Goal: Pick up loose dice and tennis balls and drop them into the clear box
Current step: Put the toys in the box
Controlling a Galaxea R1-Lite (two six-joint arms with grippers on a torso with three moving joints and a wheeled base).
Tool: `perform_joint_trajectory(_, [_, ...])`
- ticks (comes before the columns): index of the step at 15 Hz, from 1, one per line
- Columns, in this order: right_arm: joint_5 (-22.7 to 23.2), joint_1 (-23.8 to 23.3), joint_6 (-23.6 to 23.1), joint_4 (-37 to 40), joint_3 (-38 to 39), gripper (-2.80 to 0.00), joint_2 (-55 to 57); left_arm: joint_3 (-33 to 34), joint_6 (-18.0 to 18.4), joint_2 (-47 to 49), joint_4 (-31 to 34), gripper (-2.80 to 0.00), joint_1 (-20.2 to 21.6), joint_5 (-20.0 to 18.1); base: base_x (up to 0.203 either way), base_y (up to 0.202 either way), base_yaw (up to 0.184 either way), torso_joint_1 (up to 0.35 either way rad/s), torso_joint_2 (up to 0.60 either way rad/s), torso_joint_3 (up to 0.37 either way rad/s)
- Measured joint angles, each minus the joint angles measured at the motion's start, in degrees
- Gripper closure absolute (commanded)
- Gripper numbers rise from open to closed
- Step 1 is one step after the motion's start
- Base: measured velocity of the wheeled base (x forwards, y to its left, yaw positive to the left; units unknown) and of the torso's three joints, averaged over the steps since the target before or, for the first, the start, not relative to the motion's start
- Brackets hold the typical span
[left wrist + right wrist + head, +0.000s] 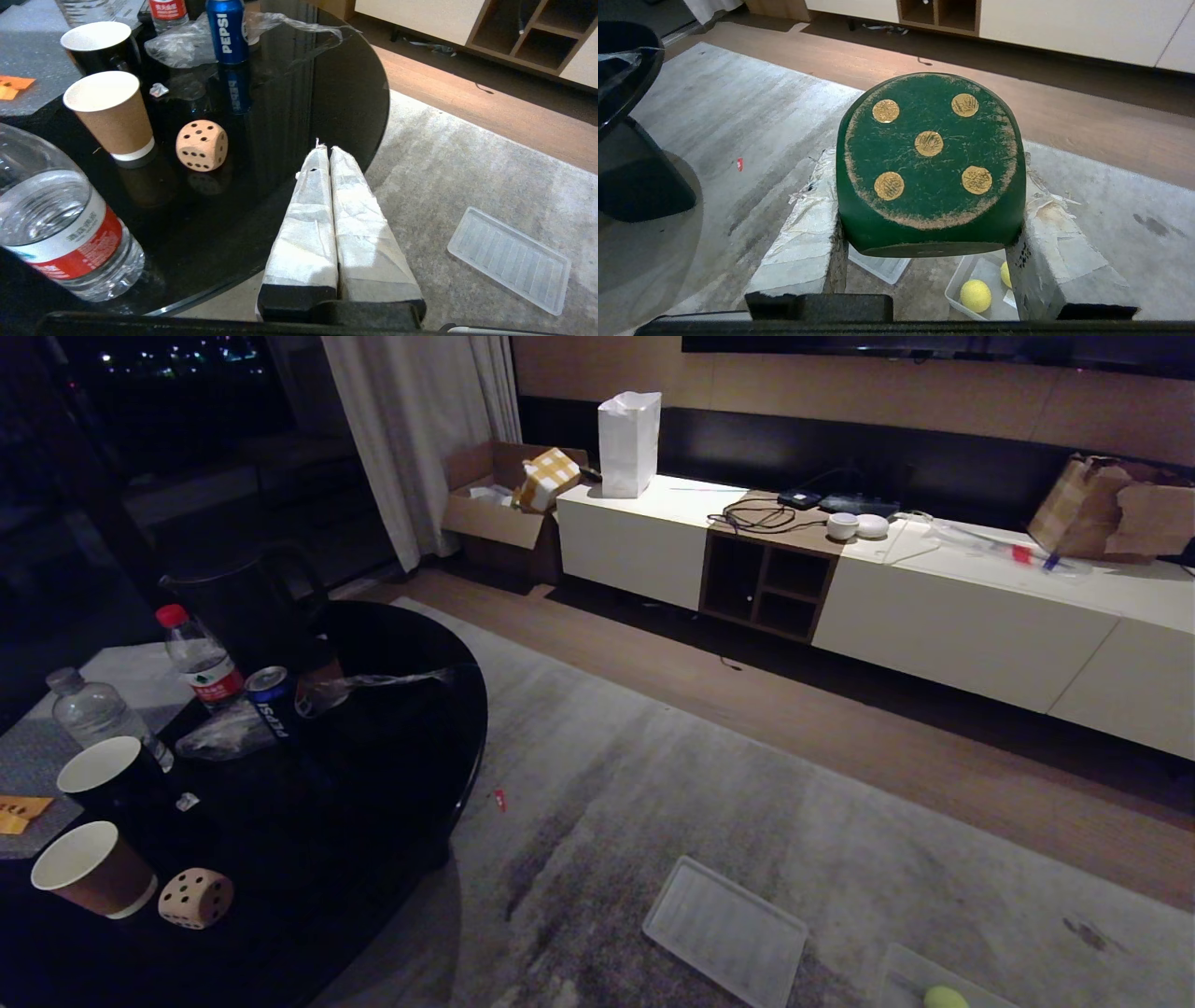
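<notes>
Green die (930, 161) clamped between the right gripper's (924, 224) jaws, carried above the clear box (971, 273) holding two tennis balls (975, 295); next comes lowering and release. Beige die (202, 145) waits on the black table (289, 93). Left gripper (328, 151) idles, jaws together.

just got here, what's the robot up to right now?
Tidying dice and tennis balls into the clear box on the rug. The right gripper has its jaws clamped on the dark green die, held above the box, which already holds tennis balls. The left gripper is shut and empty. A beige die sits on the black table.
</notes>
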Motion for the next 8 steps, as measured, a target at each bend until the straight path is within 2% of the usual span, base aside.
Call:
perform_joint_trajectory(2, [0.0, 0.0, 0.0, 0.1, 0.0, 0.0, 0.0, 0.0, 0.0, 0.0, 0.0, 0.0, 0.0, 0.0, 0.001, 0.01, -0.049, -0.001, 0.0, 0.003])
perform_joint_trajectory(8, [0.0, 0.0, 0.0, 0.0, 0.0, 0.0, 0.0, 0.0, 0.0, 0.0, 0.0, 0.0, 0.0, -0.1, -0.001, 0.012, -0.161, 0.002, 0.0, 0.002])
